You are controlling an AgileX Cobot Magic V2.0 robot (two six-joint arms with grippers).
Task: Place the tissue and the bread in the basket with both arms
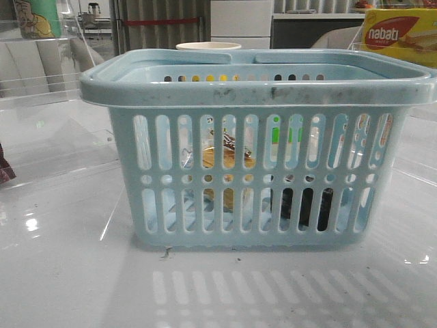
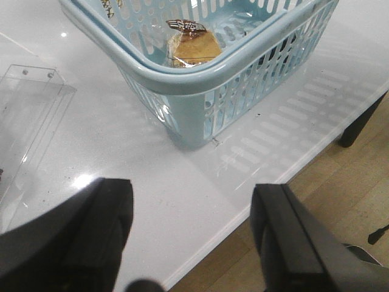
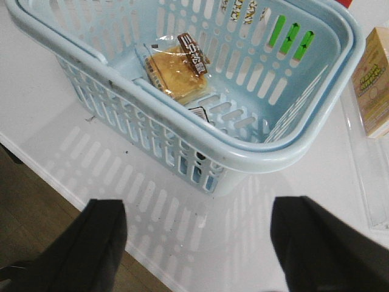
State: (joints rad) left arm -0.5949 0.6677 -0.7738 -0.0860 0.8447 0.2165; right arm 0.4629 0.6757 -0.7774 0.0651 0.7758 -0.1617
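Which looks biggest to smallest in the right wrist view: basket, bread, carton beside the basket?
1. basket, by far the largest.
2. bread and carton: look alike in size; the carton is cut by the frame edge, so no ranking.

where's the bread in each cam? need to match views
Front: the square golden-brown bread in clear plastic wrap shows through the near-wall slots of the light-blue slotted plastic basket, left of centre.
Left wrist: on the basket floor, seen over the rim, dark label end away from the camera.
Right wrist: on the basket floor near the long wall closer to the camera.
Shared landmark: the basket's thick scuffed rim.
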